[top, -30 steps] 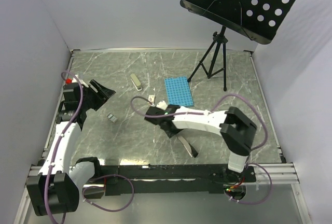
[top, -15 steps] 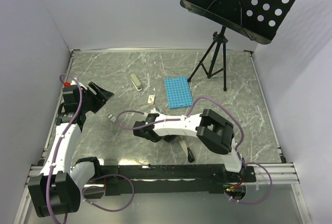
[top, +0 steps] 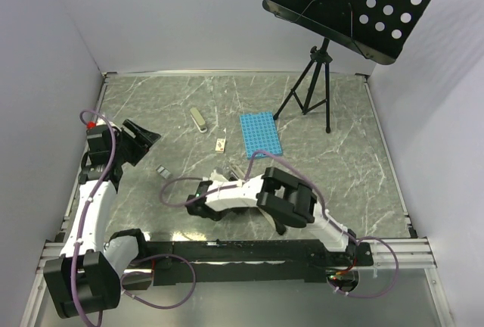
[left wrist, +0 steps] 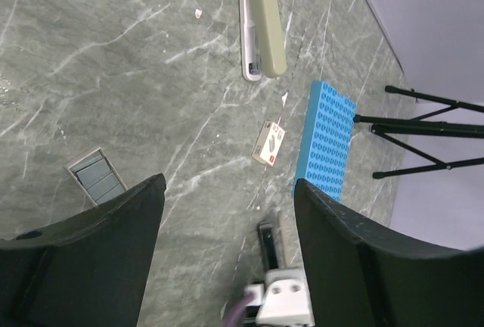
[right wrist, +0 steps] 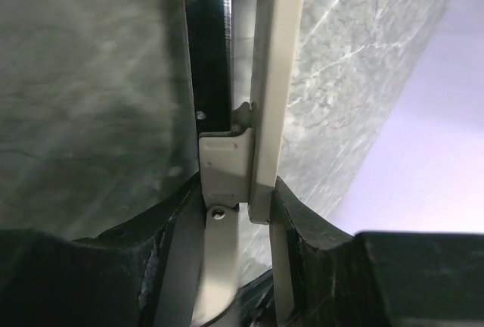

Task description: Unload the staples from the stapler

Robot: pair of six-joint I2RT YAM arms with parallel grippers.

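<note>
Gripper count: two. R gripper [right wrist: 231,202] is clenched on the stapler [right wrist: 206,62] at its hinge end, fingers [right wrist: 162,230] pressing both sides. Black bar w/ silver strip and a pale bar run out ahead side by side, aimed toward the blue plate [left wrist: 325,141]. Two staplers, the held one over the middle of the table [top: 340,153]; can't tell if it touches the top.

L gripper [left wrist: 227,187] is spread wide w/ nothing in it, over by the left edge. Near it lie the staples [left wrist: 94,175]: one small cluster of grey strips, flat on the table, exact no. too small to tell, well apart from the stapler.

Further out: one tan block [left wrist: 268,144] near the one blue plate, one beige stapler [left wrist: 263,32] beyond, one black stand [top: 314,85] at the back.
</note>
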